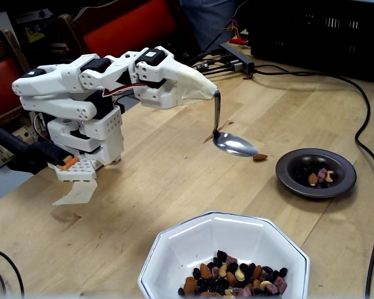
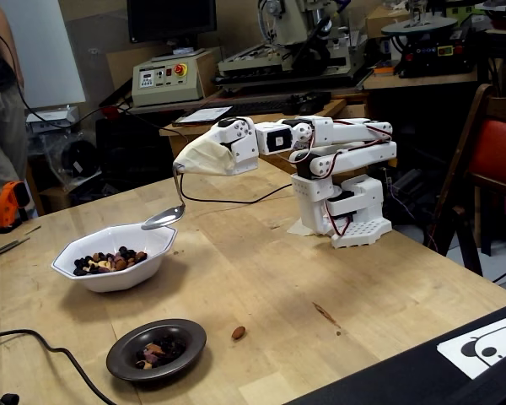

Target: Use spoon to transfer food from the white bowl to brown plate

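Note:
The silver spoon (image 1: 235,144) (image 2: 163,219) hangs bowl-down from my gripper (image 1: 215,93) (image 2: 177,169), whose fingers are wrapped in a cream cover and shut on the handle. Nothing shows in the spoon's bowl. In one fixed view it hovers over the far-right rim of the white bowl (image 2: 110,274). In the other it hangs above the table, beyond the white bowl (image 1: 174,240) and left of the brown plate (image 1: 346,168). Food (image 1: 234,277) (image 2: 110,257) lies in the white bowl. A few pieces (image 1: 318,176) (image 2: 156,350) lie on the brown plate (image 2: 194,337).
One loose nut (image 1: 260,157) (image 2: 238,332) lies on the wooden table near the plate. A black cable (image 1: 368,124) (image 2: 34,337) runs past the plate. The arm's base (image 1: 87,143) (image 2: 354,215) stands at the table's edge. A black crate (image 1: 324,31) stands at the back.

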Controlling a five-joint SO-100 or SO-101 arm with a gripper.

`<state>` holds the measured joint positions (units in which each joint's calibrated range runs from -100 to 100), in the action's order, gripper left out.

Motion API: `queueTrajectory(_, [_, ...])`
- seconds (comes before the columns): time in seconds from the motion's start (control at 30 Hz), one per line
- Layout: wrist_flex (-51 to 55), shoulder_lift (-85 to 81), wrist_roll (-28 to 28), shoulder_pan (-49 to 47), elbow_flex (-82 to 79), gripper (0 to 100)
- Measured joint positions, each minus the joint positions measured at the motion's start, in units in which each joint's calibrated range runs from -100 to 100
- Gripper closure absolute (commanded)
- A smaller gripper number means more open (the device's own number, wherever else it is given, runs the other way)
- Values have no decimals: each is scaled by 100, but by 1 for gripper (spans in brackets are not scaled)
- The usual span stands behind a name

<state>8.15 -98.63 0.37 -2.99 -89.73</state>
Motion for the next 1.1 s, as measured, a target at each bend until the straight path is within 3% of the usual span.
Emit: queueTrajectory(1.1, [0, -9, 0, 0, -673, 97])
